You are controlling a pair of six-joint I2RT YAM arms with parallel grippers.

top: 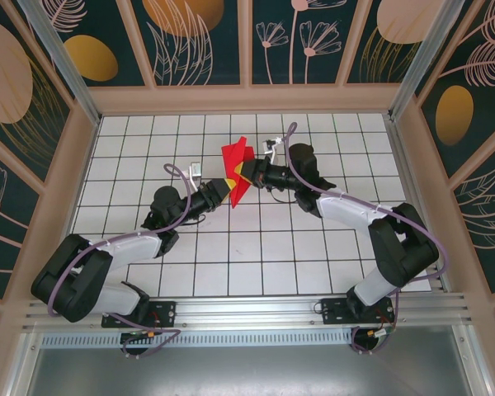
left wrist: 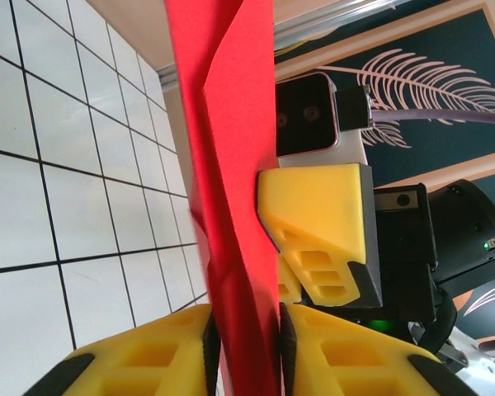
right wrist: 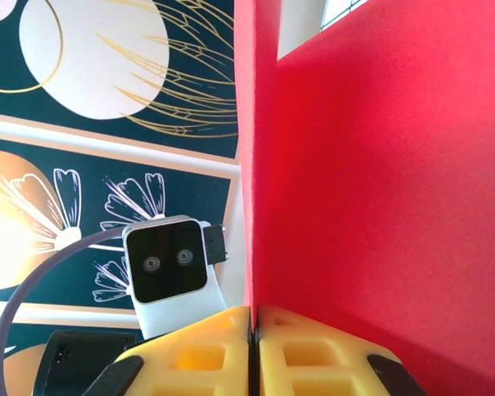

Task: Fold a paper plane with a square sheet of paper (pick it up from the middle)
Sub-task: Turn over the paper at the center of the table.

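1. The red paper (top: 236, 162), folded into creased layers, stands on edge a little toward 12 o'clock from the middle of the white-tiled table (top: 132, 165). It seems lifted clear of the tiles, though the overhead view is too coarse to be sure.
2. The left jaws reach the paper from about 8 o'clock and are closing on its lower part. In the left wrist view their yellow pads (left wrist: 157, 355) stand apart on either side of the paper (left wrist: 231, 165).
3. The right jaws come in from about 3 o'clock and grasp the paper. In the right wrist view their yellow pads (right wrist: 198, 351) meet on a thin red fold, and a broad red panel (right wrist: 379, 206) spreads toward 3 o'clock.
4. The two pairs of jaws sit just beside each other. In the left wrist view one right pad (left wrist: 313, 223) lies against the paper, just above the left ones.
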